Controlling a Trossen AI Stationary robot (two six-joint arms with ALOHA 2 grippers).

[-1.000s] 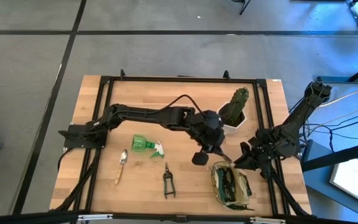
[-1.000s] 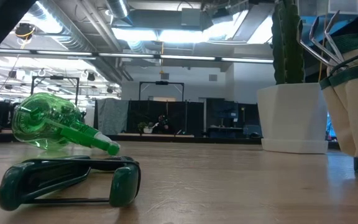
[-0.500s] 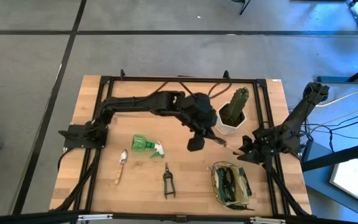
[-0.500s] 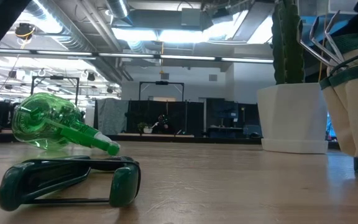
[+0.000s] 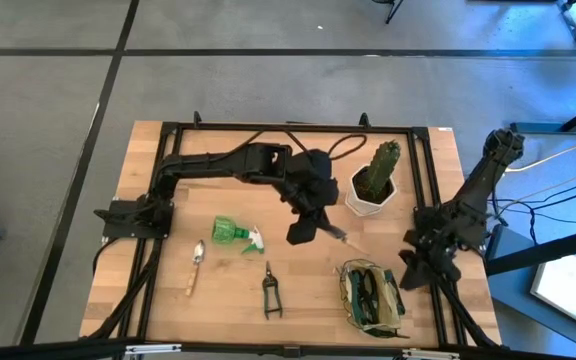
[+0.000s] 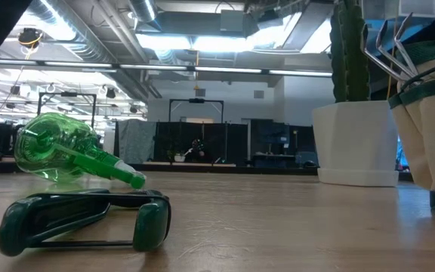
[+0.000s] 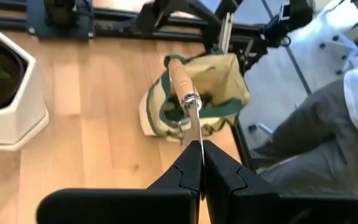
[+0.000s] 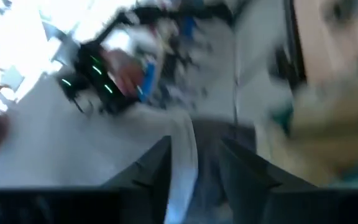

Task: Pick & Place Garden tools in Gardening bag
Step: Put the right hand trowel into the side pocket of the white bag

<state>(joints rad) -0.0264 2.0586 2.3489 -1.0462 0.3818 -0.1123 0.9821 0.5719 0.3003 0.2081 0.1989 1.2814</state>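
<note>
While the wooden table (image 5: 228,300) fills the middle of the high view, the left arm reaches across its upper half, and the left gripper (image 5: 303,228) hovers near the centre, just left of the cactus in its white pot (image 5: 372,190). Its fingers (image 7: 185,174) are clamped on the blade of a silver trowel (image 7: 185,102), whose wooden handle points out toward the gardening bag (image 5: 372,297) at lower right. That bag already holds dark tools, though which ones cannot be made out. The right gripper (image 5: 413,265) waits at the table's right edge, just beside the bag; its fingers are partly open.

Judged from this, the task is partly done. Still on the table at lower left are the green spray bottle (image 5: 236,233), a second trowel (image 5: 194,265) and one pair of pruning shears (image 5: 270,290). The held trowel has yet to go in.
</note>
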